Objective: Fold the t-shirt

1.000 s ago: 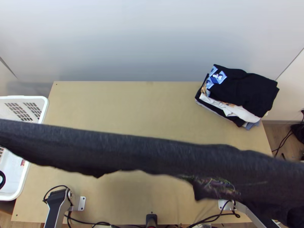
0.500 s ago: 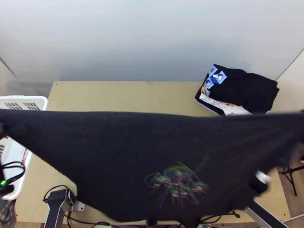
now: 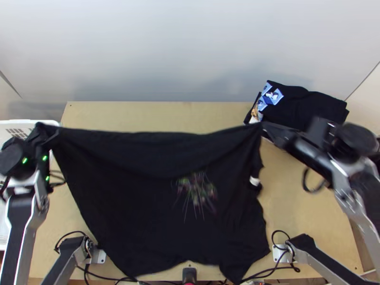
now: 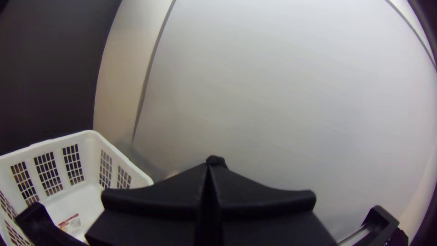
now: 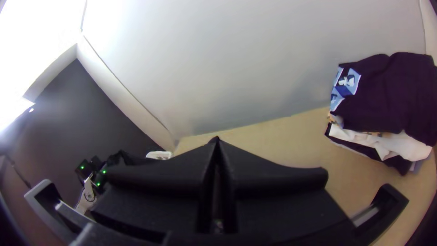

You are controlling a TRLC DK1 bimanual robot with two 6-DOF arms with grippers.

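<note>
A black t-shirt (image 3: 142,204) with a small coloured print hangs spread out between the two grippers, its lower part toward the table's near edge. At the upper left my left gripper (image 3: 43,133) holds one upper corner; my right gripper (image 3: 280,133) has the other, near the clothes pile. In the left wrist view, the left gripper (image 4: 210,166) is closed with a bit of black cloth at its tips. The right wrist view has the right gripper (image 5: 216,140) closed too, dark cloth just at the tips.
A folded clothes pile (image 3: 308,109) lies at the table's back right. The white basket (image 4: 91,150) stands off the left side. Bare wooden table (image 3: 156,114) shows behind the shirt and at the right.
Both grippers have come into the top view, nearer each other. The shirt, earlier stretched across the whole view as a band, now hangs lower and looser, with its upper edge sagging.
</note>
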